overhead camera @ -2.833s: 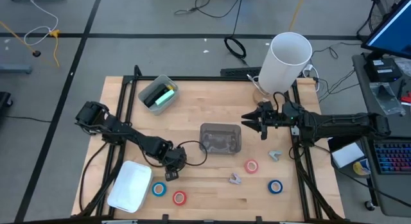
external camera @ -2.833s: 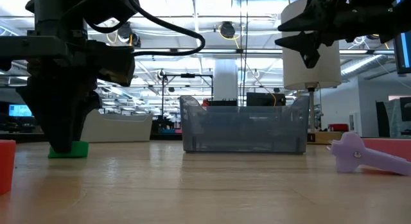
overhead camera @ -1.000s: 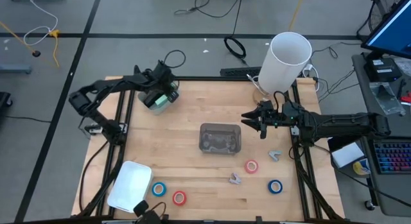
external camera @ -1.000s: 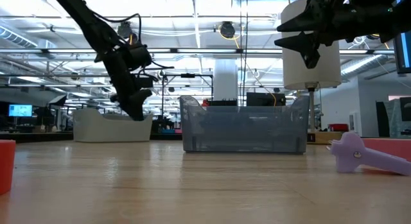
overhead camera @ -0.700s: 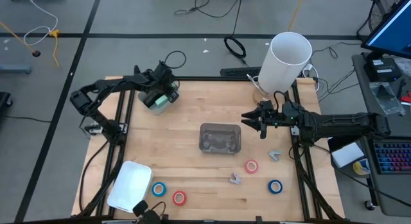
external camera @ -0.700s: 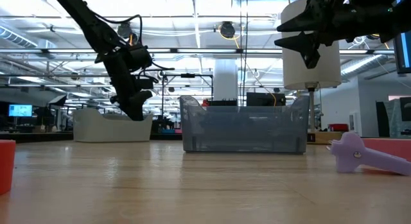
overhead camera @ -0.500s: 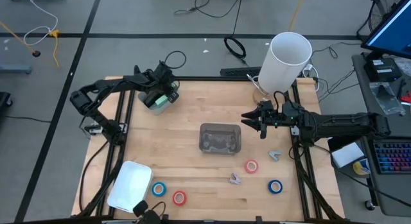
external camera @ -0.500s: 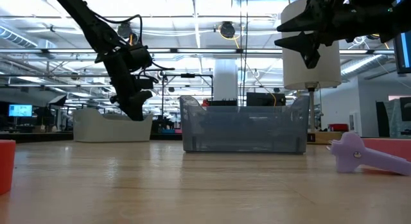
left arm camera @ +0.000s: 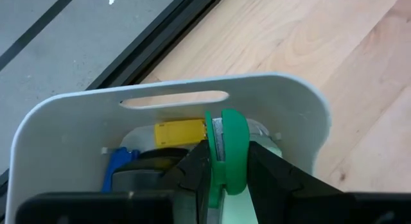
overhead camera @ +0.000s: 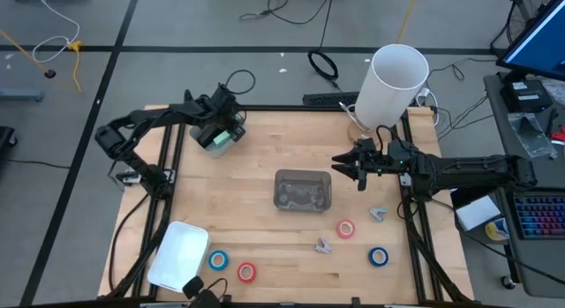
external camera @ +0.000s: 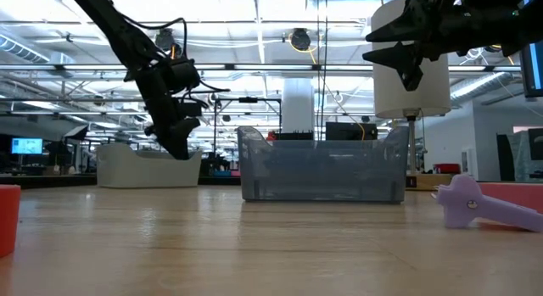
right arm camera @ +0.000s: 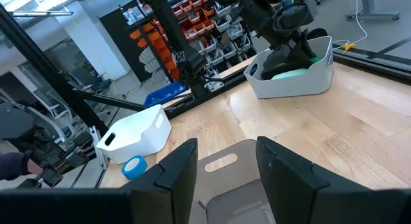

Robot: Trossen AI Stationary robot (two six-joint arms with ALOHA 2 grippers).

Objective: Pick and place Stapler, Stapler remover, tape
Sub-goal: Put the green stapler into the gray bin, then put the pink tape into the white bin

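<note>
Step in hand looks like placing. Left gripper (left arm camera: 223,179) hangs over the white bin (overhead camera: 218,131) at the table's far left, jaws clamped on the green stapler (left arm camera: 226,147) just inside it. Next: release. Right gripper (overhead camera: 346,167) waits mid-right, jaws apart. Tape rolls (overhead camera: 218,259) lie along the near edge.

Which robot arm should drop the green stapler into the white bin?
The left. Its gripper already holds the stapler just above the white bin, while the right gripper hovers far away, empty.
</note>
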